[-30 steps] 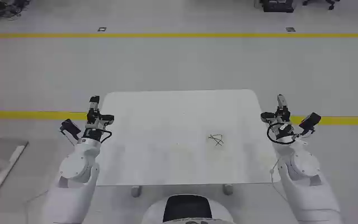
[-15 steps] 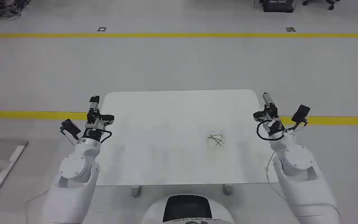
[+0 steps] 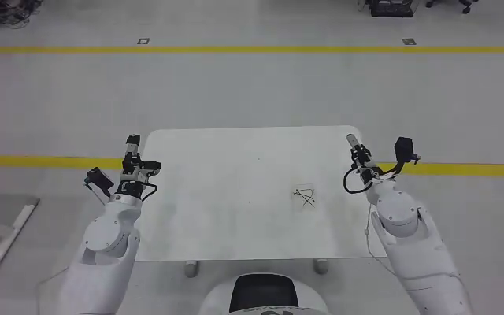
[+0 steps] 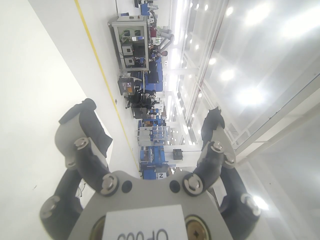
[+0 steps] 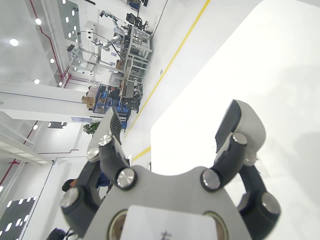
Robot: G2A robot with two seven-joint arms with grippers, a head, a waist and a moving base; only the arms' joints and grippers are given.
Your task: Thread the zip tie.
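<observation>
Left wrist view: label (image 4: 143,222) on left tool (image 4: 151,108)

A white table (image 3: 228,205) stands on a pale grey floor (image 3: 252,94) crossed by two yellow lines (image 3: 252,50).

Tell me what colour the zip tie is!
The zip tie is black, seen best in the top view.

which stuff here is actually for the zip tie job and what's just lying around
For the job:
- zip tie, lying loose on the table
- left end effector, open, holding nothing
- right end effector, open, holding nothing

Just around:
- yellow floor line
- equipment racks in the room behind
</observation>
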